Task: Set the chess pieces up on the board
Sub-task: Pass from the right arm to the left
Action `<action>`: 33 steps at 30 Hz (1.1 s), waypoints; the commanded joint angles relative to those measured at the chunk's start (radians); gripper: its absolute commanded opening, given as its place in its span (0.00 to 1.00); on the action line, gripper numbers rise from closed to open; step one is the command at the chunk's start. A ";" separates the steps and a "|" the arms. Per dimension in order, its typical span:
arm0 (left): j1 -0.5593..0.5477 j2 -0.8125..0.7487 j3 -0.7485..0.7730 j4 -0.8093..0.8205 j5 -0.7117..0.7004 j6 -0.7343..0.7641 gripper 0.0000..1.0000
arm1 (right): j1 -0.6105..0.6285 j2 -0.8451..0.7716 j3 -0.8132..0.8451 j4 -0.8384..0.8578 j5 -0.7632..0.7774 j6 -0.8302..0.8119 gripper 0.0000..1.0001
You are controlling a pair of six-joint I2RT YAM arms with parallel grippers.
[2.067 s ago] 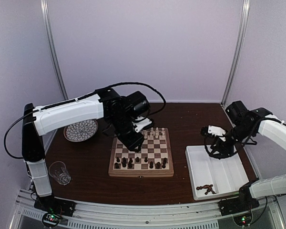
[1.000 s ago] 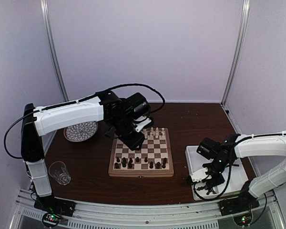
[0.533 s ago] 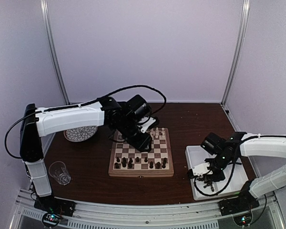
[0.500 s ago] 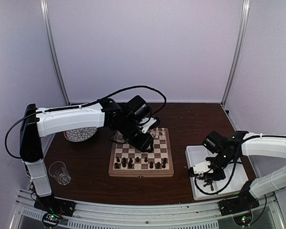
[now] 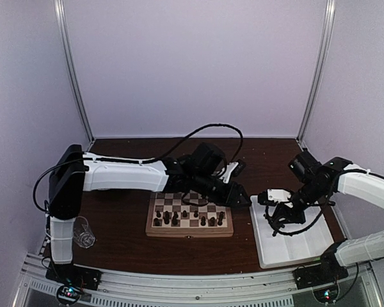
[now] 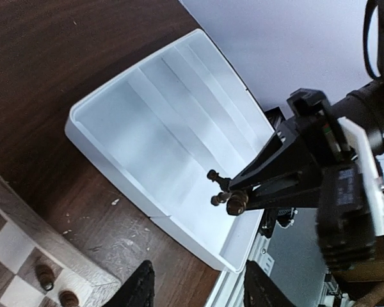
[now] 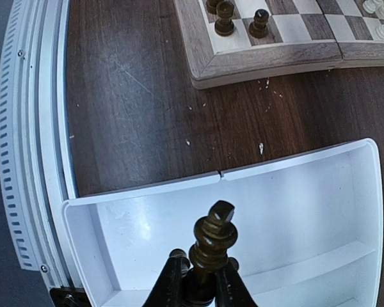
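Note:
The board [image 5: 155,229] lies mid-table with dark chess pieces [image 5: 187,219] on its near rows. My left arm stretches across its far rows, and my left gripper [image 5: 242,198] hangs open and empty just past the board's right edge. In the left wrist view its fingertips [image 6: 139,286] frame the table beside the white tray [image 6: 147,128]. My right gripper [image 5: 273,217] hovers over the tray's left part, shut on a dark king-like piece [image 7: 214,240]. Two smaller dark pieces [image 6: 214,175] stick out of the same grip. The board's corner [image 7: 269,54] shows in the right wrist view.
The white divided tray [image 5: 294,246] sits right of the board, close to the table's near edge. A drinking glass [image 5: 82,231] stands near the left arm's base. The two grippers are close together between board and tray.
My left arm swung from the board's middle across to its right edge. My right gripper dropped to the tray's near end, shut on the dark pieces and lifted them.

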 commanded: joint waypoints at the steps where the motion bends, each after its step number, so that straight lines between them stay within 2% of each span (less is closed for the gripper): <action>1: -0.010 0.059 0.021 0.176 0.087 -0.116 0.48 | -0.032 -0.014 0.038 -0.028 -0.099 0.038 0.11; 4: -0.019 0.090 0.040 0.229 0.122 -0.150 0.48 | -0.048 -0.013 0.052 -0.030 -0.123 0.052 0.11; 10: -0.042 0.166 0.142 0.197 0.177 -0.173 0.50 | -0.058 -0.011 0.068 -0.029 -0.149 0.064 0.11; 23: -0.058 0.263 0.268 0.141 0.257 -0.185 0.43 | -0.073 -0.020 0.069 -0.014 -0.148 0.081 0.12; 33: -0.057 0.303 0.321 0.129 0.288 -0.194 0.27 | -0.080 -0.023 0.069 -0.013 -0.154 0.083 0.12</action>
